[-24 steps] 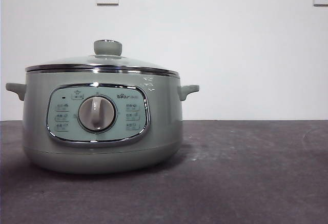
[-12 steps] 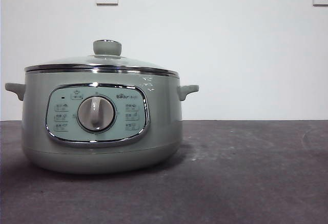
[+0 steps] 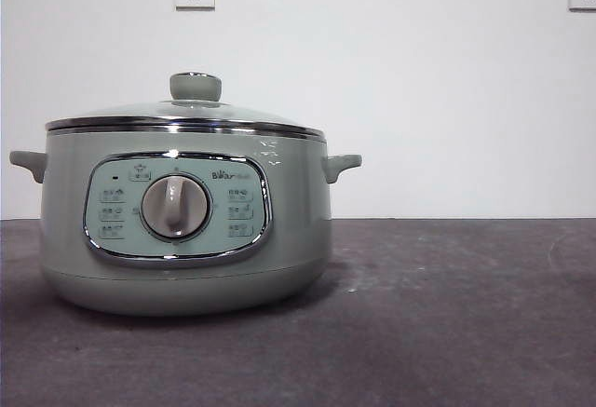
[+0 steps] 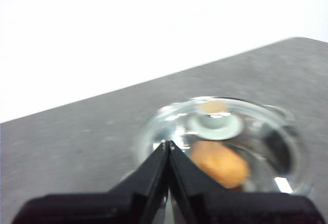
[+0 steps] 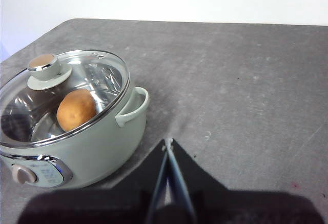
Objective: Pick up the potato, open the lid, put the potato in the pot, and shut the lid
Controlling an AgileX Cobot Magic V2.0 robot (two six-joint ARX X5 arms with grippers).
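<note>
The pale sage-green electric cooking pot (image 3: pixel 186 230) stands on the dark grey table (image 3: pixel 447 314), at about nine o'clock of the front view, its control panel and dial (image 3: pixel 175 206) facing the camera. The clear glass lid (image 3: pixel 186 114) sits level on the pot's rim, its steel band flush all round and its pale green knob (image 3: pixel 196 86) upright in the middle, so the pot reads as closed. Through the glass, both wrist views show the orange-brown potato (image 5: pixel 77 109) lying on the pot's steel floor, just beside the point under the knob and clear of the wall; it rests there because the lid encloses it, not because anything holds it. The left gripper (image 4: pixel 168 144) hangs on the near side of the pot, apart from it, its two black jaws pressed together with nothing between them. The right gripper (image 5: pixel 168 143) is well apart from the pot, over bare table off the side handle (image 5: pixel 132 106), its jaws likewise closed on nothing. Neither arm shows in the front view. Judged from how things lie, the whole task looks complete: potato inside, lid seated, both grippers free.
</note>
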